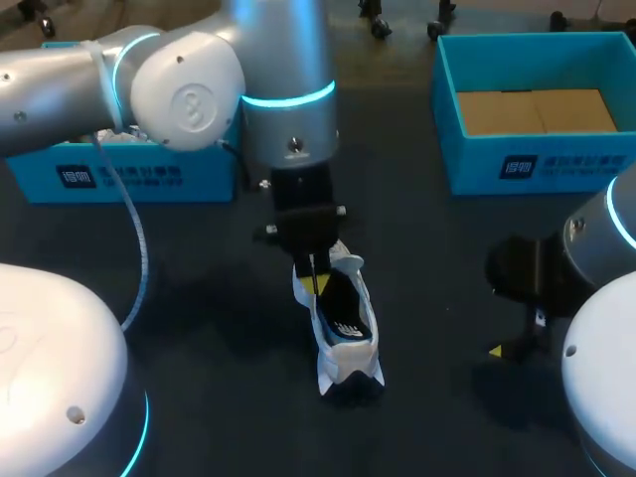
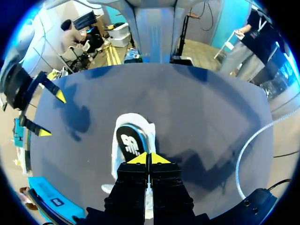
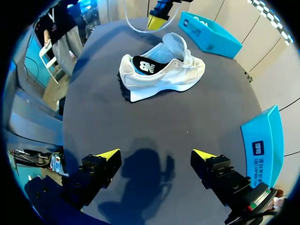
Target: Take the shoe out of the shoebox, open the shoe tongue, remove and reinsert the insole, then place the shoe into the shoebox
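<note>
Item: shoe point(image 1: 346, 333), white, lying on its sole mid-surface point(image 1: 199, 298), out of the shoebox point(image 1: 537, 164), which sits open and well apart at the far right
Insole point(image 2: 131, 140): black with a white mark, seated in the shoe and exposed through the opening
Tongue point(image 3: 177, 43): white, lifted up and away from the opening
Left hand point(image 2: 149, 158): fingers pressed together, tips in the air above the shoe, clear of the rim and tongue; holding nothing
Right hand point(image 3: 154, 153): fingers spread wide, holding nothing, low over bare surface, well apart from the shoe
Step in hand, as judged: insole reinsertion
Handling notes: press only on the insole, not the tongue or lining; push downward and toward the heel so the insole lies flat; the unweighted shoe will likely shift under it, so bring the right hand in to pin the heel first
</note>
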You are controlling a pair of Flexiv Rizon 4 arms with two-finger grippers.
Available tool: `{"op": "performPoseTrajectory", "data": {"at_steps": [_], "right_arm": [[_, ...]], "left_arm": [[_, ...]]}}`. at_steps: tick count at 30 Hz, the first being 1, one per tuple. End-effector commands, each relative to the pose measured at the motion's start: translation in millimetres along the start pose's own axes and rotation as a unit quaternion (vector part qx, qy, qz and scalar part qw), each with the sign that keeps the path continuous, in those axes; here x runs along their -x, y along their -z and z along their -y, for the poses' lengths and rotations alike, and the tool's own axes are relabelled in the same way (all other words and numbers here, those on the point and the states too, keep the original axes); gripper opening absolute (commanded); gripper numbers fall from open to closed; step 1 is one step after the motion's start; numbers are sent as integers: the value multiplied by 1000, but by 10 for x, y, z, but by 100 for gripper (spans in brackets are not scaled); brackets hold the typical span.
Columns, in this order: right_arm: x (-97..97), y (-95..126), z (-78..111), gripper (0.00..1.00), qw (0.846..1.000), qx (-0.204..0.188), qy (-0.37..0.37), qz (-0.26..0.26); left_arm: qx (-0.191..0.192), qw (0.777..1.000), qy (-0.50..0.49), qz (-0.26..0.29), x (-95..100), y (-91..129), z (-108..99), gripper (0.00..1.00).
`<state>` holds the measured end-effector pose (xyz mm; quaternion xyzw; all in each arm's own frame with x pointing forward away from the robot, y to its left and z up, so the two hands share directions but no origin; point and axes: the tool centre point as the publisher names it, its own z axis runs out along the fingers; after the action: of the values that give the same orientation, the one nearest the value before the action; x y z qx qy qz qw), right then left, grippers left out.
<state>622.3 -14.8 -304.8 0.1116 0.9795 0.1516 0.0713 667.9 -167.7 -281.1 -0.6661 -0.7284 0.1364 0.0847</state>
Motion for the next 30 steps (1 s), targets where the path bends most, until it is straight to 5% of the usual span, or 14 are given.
{"op": "performPoseTrajectory", "data": {"at_steps": [1,11,15,30], "right_arm": [[-14,8,10,100,1000,1,1,1],[-14,8,10,100,1000,1,1,1],[-14,8,10,100,1000,1,1,1],[-14,8,10,100,1000,1,1,1]], "left_arm": [[-5,1000,6,-9,41,-125,126,0],[-5,1000,6,-9,41,-125,126,0],[3,1000,14,-21,109,-387,106,0],[10,1000,9,-23,210,-743,135,0]]}}
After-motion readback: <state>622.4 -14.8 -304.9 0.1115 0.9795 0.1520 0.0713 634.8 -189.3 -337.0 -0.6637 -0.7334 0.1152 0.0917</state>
